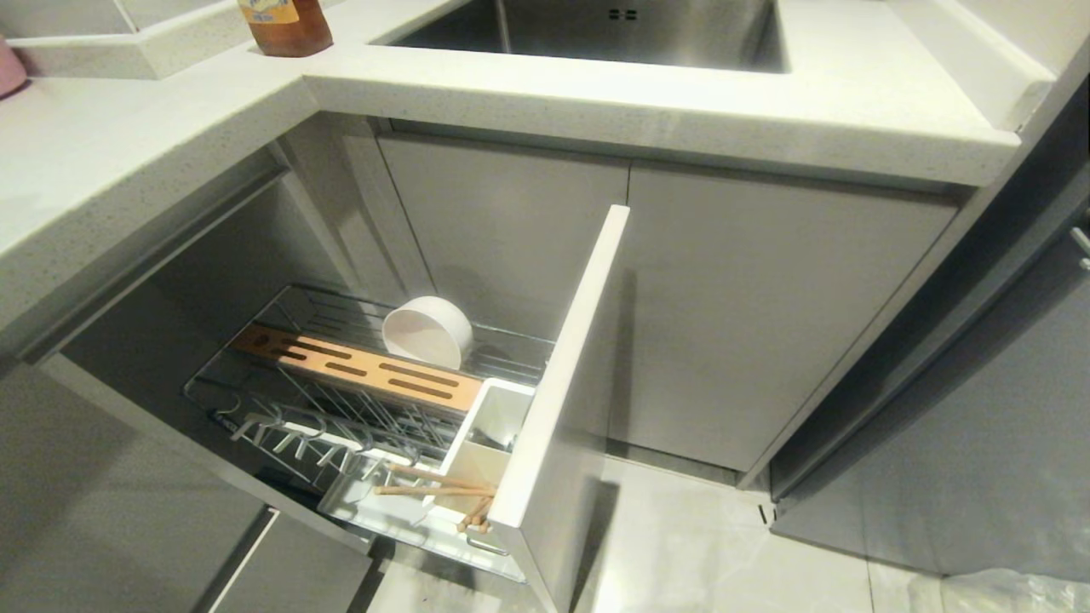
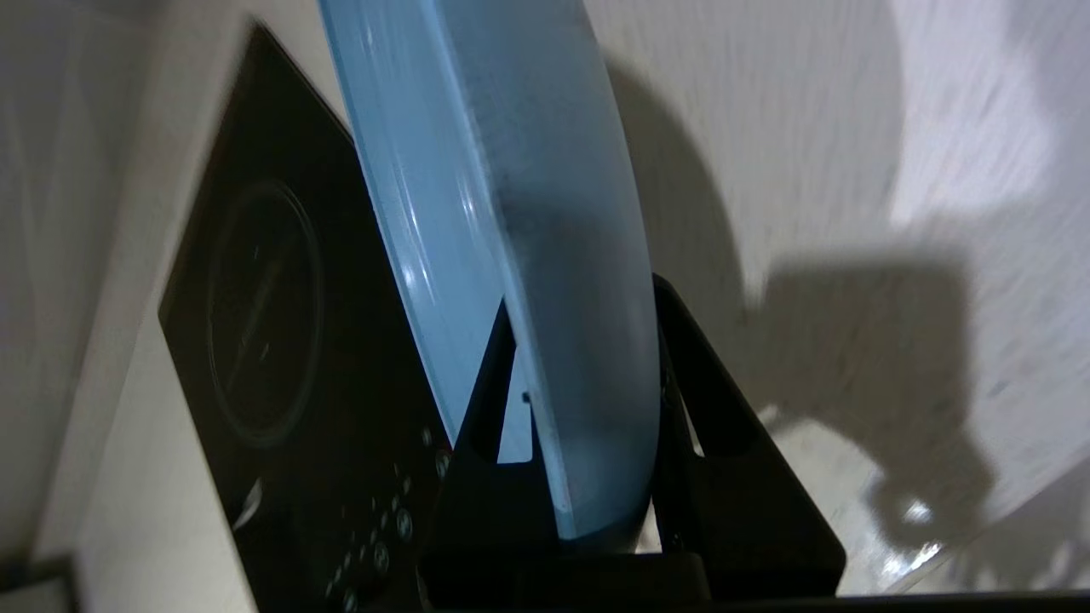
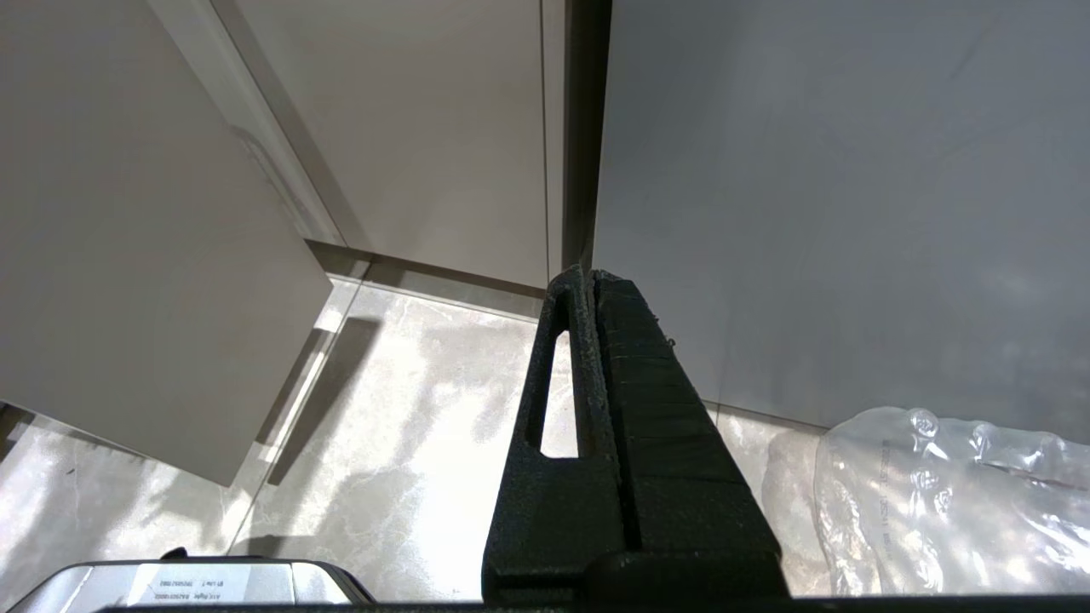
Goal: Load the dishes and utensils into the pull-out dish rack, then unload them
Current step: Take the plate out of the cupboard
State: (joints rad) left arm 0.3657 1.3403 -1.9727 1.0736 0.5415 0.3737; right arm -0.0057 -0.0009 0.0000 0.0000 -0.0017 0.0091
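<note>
My left gripper [image 2: 583, 298] is shut on the rim of the light-blue plate [image 2: 528, 170], which stands edge-on between the black fingers [image 2: 707, 383], above a pale counter. Neither arm shows in the head view. There the pull-out dish rack [image 1: 341, 417] stands drawn out, its pale front panel [image 1: 562, 366] on the right. The cream-white bowl [image 1: 426, 332] lies tipped on its side on the wires behind the wood strip [image 1: 358, 366]. The chopsticks [image 1: 434, 485] lie across the white utensil box [image 1: 477, 464]. The spoon cannot be made out. My right gripper [image 3: 588, 277] is shut and empty, pointing at the floor.
A black cooktop [image 2: 272, 340] is set into the counter beside the plate. Above the rack run the worktop [image 1: 647, 111], a steel sink [image 1: 596, 25] and an amber bottle [image 1: 285, 25]. A closed two-door cabinet [image 1: 766, 323] stands behind the panel. A clear plastic bag [image 3: 937, 502] lies on the floor.
</note>
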